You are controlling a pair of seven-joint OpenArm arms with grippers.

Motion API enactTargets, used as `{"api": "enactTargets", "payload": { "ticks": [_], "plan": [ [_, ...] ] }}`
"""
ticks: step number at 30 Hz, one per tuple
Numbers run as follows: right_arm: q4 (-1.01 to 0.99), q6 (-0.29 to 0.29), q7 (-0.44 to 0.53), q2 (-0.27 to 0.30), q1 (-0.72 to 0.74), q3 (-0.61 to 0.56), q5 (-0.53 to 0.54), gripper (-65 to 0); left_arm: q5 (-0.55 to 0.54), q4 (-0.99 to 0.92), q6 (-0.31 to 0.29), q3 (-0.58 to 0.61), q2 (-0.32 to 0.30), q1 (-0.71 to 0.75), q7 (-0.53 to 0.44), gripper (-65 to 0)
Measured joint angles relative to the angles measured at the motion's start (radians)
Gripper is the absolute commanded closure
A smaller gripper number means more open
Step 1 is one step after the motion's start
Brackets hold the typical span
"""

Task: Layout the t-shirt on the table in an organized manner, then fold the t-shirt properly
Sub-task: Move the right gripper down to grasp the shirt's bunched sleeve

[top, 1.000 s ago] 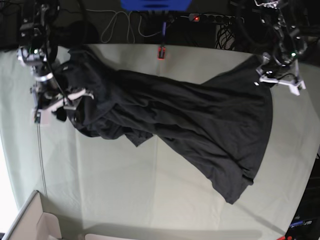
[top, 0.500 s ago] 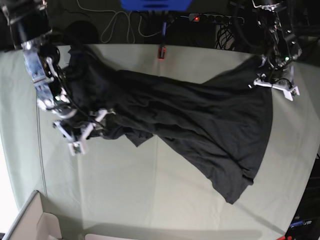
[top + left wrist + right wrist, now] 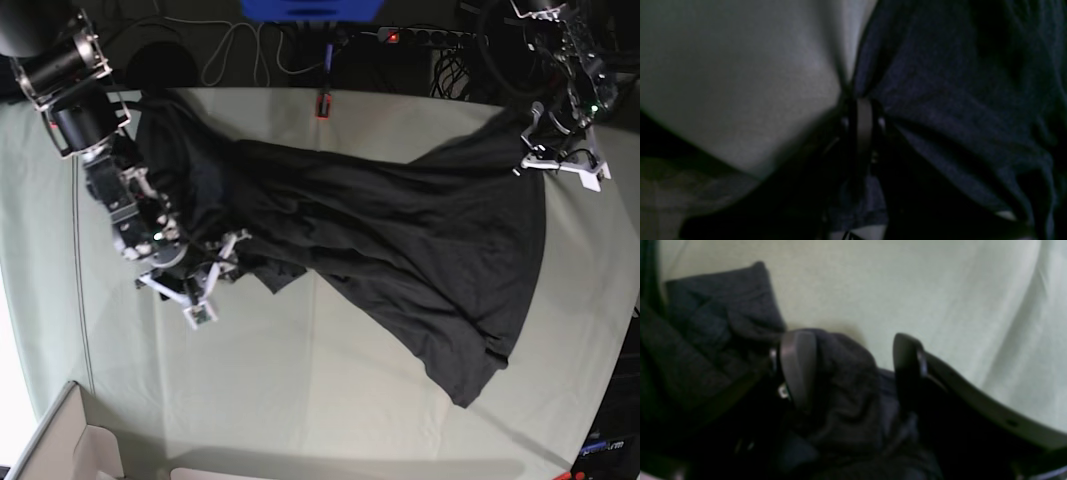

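In the left wrist view, the t-shirt [image 3: 957, 110] is pinched by the left end effector [image 3: 863, 125].

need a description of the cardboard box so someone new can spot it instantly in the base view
Start from the wide table with its pale grey-green cloth, where the black t-shirt sprawls across the upper half. Go down to the bottom left corner of the view: the cardboard box sits there, cut off by the frame edge. It is the only pale, stiff, flap-edged thing.

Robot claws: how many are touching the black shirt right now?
2. The left gripper is pinched shut on the t-shirt at its far corner; the right gripper is open around a bunched fold at its other end.
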Motion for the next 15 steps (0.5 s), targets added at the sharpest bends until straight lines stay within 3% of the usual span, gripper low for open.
{"api": "enactTargets", "payload": {
  "ticks": [3, 5, 8, 12, 15],
  "plan": [
    [0.000, 0.001, 0.057, -0.014, -0.040, 0.000, -0.103, -31.4, 0.000, 0.000, 0.000, -0.001, 0.001, 0.000, -0.003, 0.0],
    [0.002, 0.001, 0.083, -0.016, -0.055, 0.000, -0.137, -20.9, 0.000, 0.000, 0.000, -0.001, 0.000, 0.000, -0.003, 0.0],
    [0.002, 0.003, 0.074, -0.032, -0.060, 0.004, -0.175, 0.0, 0.000, 0.000, 0.000, -0.001, 0.000, 0.000, -0.003, 0.0],
    [0.002, 0.070, 0.064, -0.039, -0.060, 0.084, -0.175, 0.0, -0.007, -0.001, -0.010, -0.019, 0.003, 0.002, 0.001, 0.0],
    [-0.004, 0.073, 0.048, -0.037, -0.027, 0.164, -0.177, 0.0, 0.005, -0.002, -0.009, -0.067, 0.006, 0.000, 0.011, 0.0]
  ]
}}
